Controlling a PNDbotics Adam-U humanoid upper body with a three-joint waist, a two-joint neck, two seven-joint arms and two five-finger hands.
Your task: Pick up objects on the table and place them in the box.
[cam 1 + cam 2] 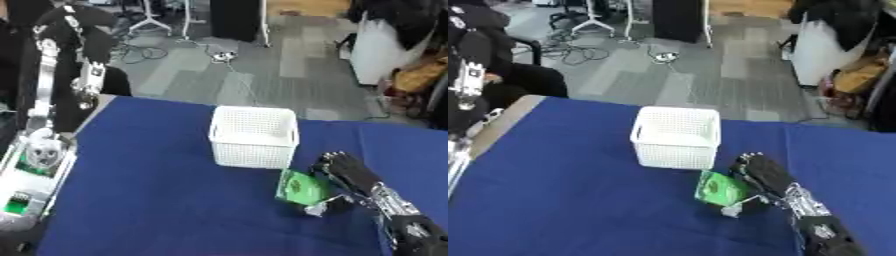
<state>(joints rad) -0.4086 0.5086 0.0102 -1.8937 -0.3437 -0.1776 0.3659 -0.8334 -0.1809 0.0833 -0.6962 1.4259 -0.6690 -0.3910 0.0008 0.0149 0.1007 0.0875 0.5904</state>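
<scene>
Now the right hand (350,172) curls its fingers (325,165) round a green packet (302,188) beside the white box (254,136), on a blue counter (149,200); grey floor (262,75) beyond.

Soft, even indoor light; both views slightly blurred.

No glare or hard shadows show on the blue table (157,200); only a faint dark patch lies under the right hand (350,172) and the green packet (302,187). The white basket (254,135) looks bright but smeared, and the far floor is hazy.
</scene>
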